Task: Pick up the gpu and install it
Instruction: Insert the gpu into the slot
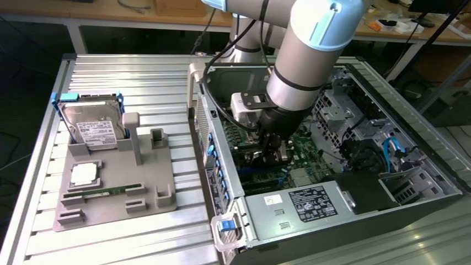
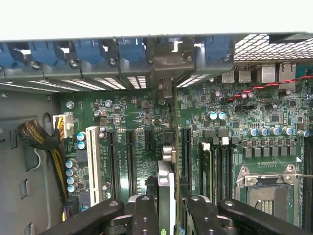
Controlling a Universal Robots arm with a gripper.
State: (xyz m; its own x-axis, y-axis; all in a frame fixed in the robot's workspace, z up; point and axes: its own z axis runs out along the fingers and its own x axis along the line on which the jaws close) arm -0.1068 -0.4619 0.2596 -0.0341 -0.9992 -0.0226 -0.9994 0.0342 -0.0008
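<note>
Your gpu (image 2: 167, 188) edge-on, clamped between fingers of gripper (image 2: 168, 208), standing over motherboard (image 2: 132, 112) inside case (image 1: 412, 138); seated or not, can't tell. Hold card parallel to black slots (image 2: 185, 152), bracket end toward rear openings (image 2: 168, 61). Press straight, evenly, no twisting. Exterior view: hard drive (image 1: 92, 130) at 9 o'clock from gripper.

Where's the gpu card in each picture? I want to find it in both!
Exterior view: the gpu is the dark card under the gripper, low inside the open computer case, mostly hidden.
Wrist view: the gpu stands edge-on between the gripper's fingers.
Shared landmark: the blue clips along the case's slot edge; the same blue clips show in the wrist view.
</note>
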